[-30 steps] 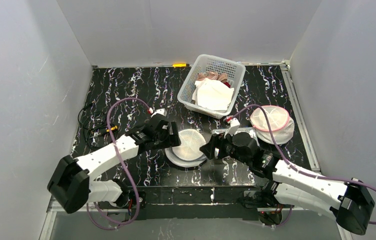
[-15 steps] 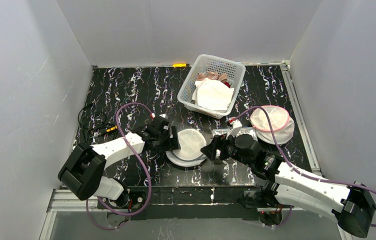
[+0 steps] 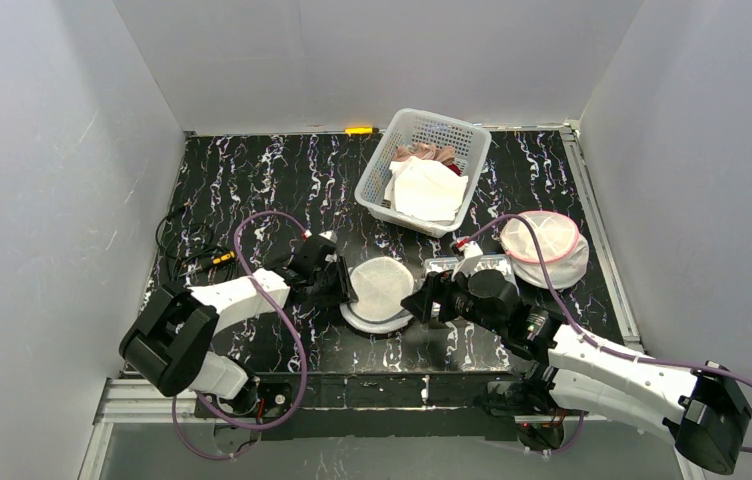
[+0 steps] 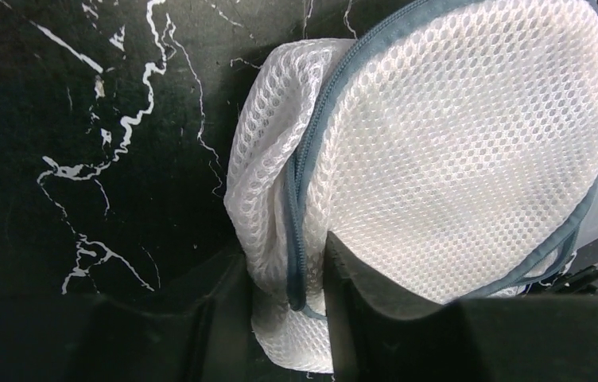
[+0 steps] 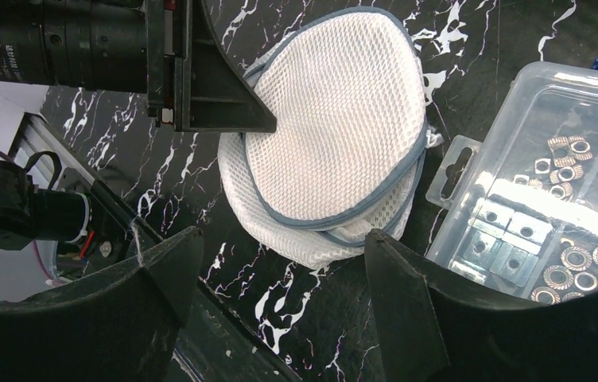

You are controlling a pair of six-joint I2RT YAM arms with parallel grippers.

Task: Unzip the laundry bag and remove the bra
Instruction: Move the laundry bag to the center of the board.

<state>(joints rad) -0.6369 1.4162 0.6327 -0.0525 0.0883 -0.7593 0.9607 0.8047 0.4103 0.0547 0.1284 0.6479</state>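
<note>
Laundry bag (image 3: 380,290), a round white mesh pouch with a grey zipper seam (image 4: 300,199), lies on the table just left of the clear parts box (image 3: 472,268). It is not yet unzipped, and the bra cannot be made out through the mesh.

Left gripper (image 4: 288,278), on the side of the bag away from the parts box: the jaws stand close together on the zippered rim. A fold of mesh and seam fills the gap and touches both fingers (image 4: 224,302), so the rim reads as pinched. How firm the pinch is cannot be told.

Right gripper (image 5: 280,239), just left of the parts box (image 5: 550,159) and over the bag's near edge (image 5: 335,119): the jaws are spread wide, holding and touching nothing.

Step in hand, as judged: anchoring the bag so that the zipper can be run. The pinch should take the seam tape rather than loose mesh alone, which would stretch and slip. The zipper pull is not visible in any view and must be found before the free gripper commits. That gripper should then draw along the seam's curve, keeping off the parts box.
</note>
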